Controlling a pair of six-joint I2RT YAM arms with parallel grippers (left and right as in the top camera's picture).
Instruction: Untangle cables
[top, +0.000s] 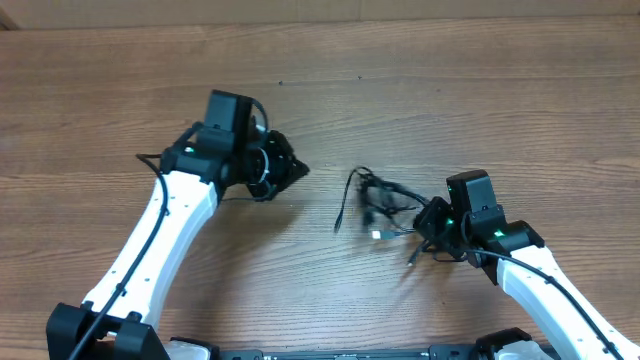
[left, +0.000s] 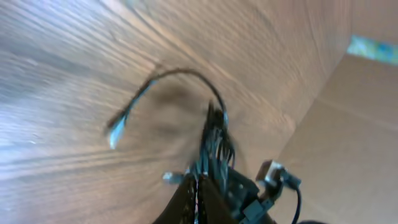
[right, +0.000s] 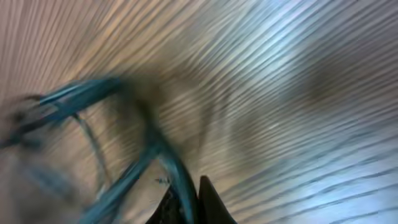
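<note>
Now, cables (top: 383, 208): one small knot of thin black cords on the table (top: 450, 80), right of centre, between my two grippers and far closer to the right one
loose ends: one cord arcs out of the knot's left side and ends in a plug (left: 117, 127) lying free on the wood; another end trails beside the right gripper (top: 432, 226) toward the near edge
right gripper: jaws closed, at the knot's right edge; my wrist view is smeared, but a cord seems to run in between the fingertips (right: 211, 200), so I judge I have a strand pinched
left gripper (top: 290, 170): jaws closed tight with nothing between them that I can make out, tip aimed at the knot yet well apart from it
step: the opening of the pull-apart, I judge; one side anchored, the other not engaged, no cord freed yet
next move: open my left jaws, reach across to the arc with the plug, close just behind the plug, then draw it away from the right grip, low over the wood
needs: a fine pinch on one strand, not the bunch, as the cords are far thinner than my fingers
</note>
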